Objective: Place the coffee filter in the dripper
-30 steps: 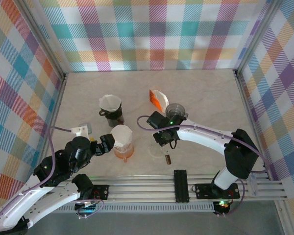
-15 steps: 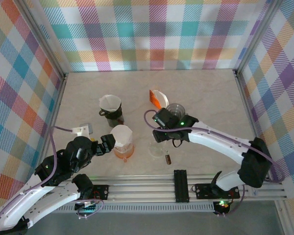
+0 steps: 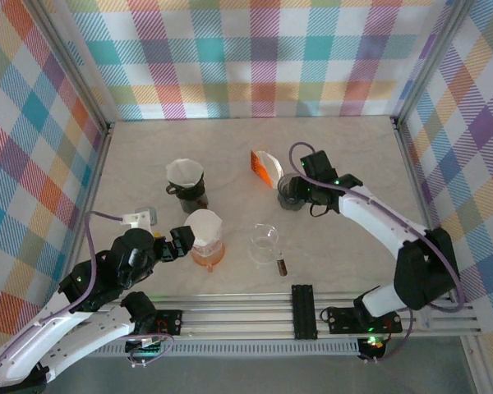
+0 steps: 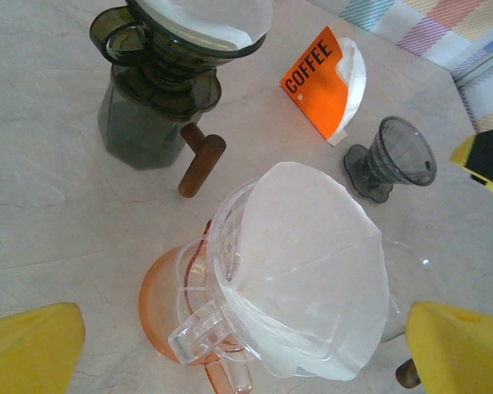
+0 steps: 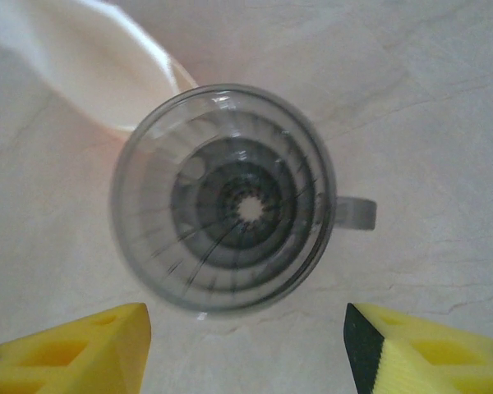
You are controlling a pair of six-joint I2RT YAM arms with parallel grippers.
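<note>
Smoky-grey dripper now sits under the right gripper, swung over from the glass cup; jaws apart, holding nothing; filter pack lies just beside, so no filter's in yet.

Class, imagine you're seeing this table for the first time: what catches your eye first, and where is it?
The big white paper filter sitting in the clear dripper at the front left. Next, the orange COFFEE packet mid-table, with an empty smoky-grey dripper beside it.
</note>
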